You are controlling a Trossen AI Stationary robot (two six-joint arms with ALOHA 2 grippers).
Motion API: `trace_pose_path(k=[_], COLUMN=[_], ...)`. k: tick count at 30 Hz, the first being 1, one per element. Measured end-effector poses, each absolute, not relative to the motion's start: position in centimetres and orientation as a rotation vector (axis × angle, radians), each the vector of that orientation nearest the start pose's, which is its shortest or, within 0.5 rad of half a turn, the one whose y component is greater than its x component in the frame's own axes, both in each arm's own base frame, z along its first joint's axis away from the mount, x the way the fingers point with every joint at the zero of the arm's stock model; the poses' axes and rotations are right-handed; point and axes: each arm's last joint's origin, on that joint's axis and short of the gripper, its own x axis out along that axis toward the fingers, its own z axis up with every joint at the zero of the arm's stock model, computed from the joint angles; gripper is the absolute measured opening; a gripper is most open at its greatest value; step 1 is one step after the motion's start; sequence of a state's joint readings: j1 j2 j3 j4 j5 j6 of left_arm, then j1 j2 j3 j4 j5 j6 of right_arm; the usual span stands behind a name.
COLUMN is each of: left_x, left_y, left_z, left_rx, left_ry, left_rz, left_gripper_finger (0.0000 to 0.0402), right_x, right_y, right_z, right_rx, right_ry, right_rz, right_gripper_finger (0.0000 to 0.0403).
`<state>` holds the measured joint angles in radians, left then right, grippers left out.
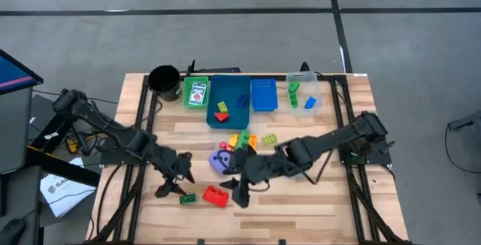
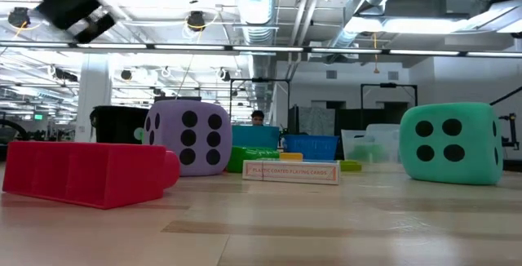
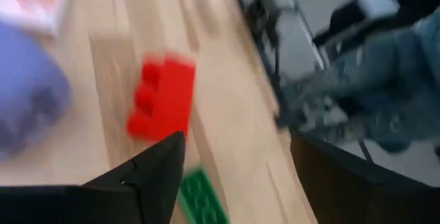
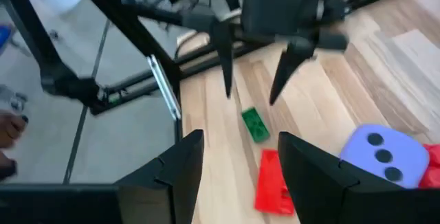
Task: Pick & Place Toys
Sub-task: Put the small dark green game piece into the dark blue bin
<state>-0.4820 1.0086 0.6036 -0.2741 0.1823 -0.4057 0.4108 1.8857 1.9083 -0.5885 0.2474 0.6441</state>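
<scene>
A red brick (image 1: 215,195) and a green brick (image 1: 187,198) lie flat on the wooden table near its front edge. Behind them rests a purple dice (image 1: 220,160), with a heap of coloured bricks (image 1: 244,140) farther back. A teal dice (image 2: 453,144) and a flat card box (image 2: 291,171) show in the low view. My left gripper (image 1: 171,186) hovers open just left of the green brick (image 4: 255,124). My right gripper (image 1: 240,194) hovers open just right of the red brick (image 4: 275,181). Neither has anything between its fingers.
Along the far edge stand a black cup (image 1: 164,80), a green tray (image 1: 197,93) with a card, two blue trays (image 1: 229,102) (image 1: 263,95) and a clear tray (image 1: 304,95) holding bricks. The two grippers face each other closely over the front middle of the table.
</scene>
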Motion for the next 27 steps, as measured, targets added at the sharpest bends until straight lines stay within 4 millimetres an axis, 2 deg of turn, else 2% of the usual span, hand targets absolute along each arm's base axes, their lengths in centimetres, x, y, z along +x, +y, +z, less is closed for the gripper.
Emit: trace_pose_path(k=[5, 10, 17, 22, 27], left_x=[16.1, 15.4, 15.1, 14.9, 15.8], left_y=[-10.5, -10.6, -11.2, -12.2, -13.7], left_z=[19.7, 18.4, 18.0, 17.9, 19.3], left_rx=[-0.336, -0.397, -0.485, -0.589, -0.629], left_ry=[0.931, 0.991, 1.050, 1.115, 1.128], left_rz=[-0.443, -0.382, -0.351, -0.398, -0.425], left_gripper_finger=[0.0272, 0.0274, 0.0274, 0.0273, 0.0273], right_x=[38.4, 37.5, 36.7, 36.3, 36.0], right_y=[17.9, 18.4, 18.1, 17.8, 17.8], right_z=[38.7, 40.2, 40.6, 40.4, 40.0], right_rx=[0.474, 0.459, 0.406, 0.345, 0.311], right_ry=[0.495, 0.480, 0.551, 0.606, 0.661], right_rz=[-0.046, -0.069, -0.098, -0.108, -0.095], right_gripper_finger=[0.0184, 0.0184, 0.0184, 0.0184, 0.0184])
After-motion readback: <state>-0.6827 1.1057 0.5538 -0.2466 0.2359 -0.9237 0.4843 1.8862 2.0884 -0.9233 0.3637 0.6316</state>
